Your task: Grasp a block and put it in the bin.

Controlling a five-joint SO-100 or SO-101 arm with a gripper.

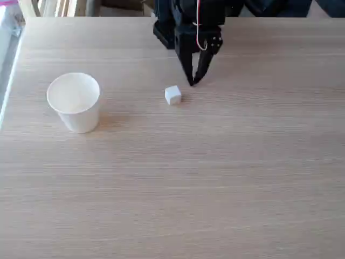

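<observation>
A small white cube, the block (pixel 172 95), rests on the wooden table a little past its middle. My black gripper (pixel 192 81) hangs just to the right of it and slightly farther back, pointing down, its two fingers meeting at the tips, shut on nothing. A small gap separates the fingertips from the block. The bin, a white paper cup (pixel 74 101), stands upright at the left of the table, well away from the gripper, its inside showing nothing.
The light wooden table (pixel 215 178) stretches wide toward the near edge and right. The arm's black base (pixel 186 16) stands at the far edge. Chair legs and clutter lie beyond the table's back left corner.
</observation>
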